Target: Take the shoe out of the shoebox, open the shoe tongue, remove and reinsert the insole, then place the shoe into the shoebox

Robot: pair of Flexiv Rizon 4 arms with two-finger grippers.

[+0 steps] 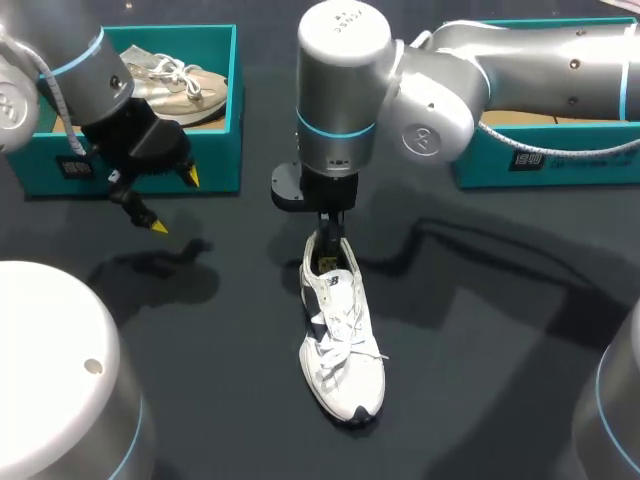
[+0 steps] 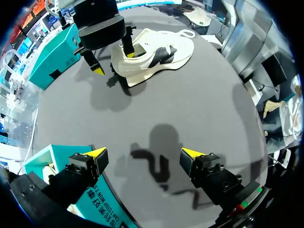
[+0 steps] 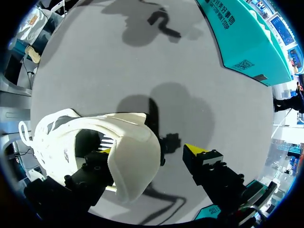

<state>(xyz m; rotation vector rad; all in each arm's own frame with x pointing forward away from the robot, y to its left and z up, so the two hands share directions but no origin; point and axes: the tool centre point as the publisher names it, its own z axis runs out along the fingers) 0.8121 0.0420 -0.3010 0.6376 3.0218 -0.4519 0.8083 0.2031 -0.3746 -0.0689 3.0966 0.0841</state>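
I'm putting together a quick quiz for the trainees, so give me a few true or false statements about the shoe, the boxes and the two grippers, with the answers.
1. The white shoe lies on the table, outside both boxes. True.
2. The left gripper is shut on a lace. False: it is open and holds nothing.
3. One finger of the right gripper is inside the white shoe's opening at the heel. True.
4. The left shoebox is empty. False: a beige shoe lies in it.
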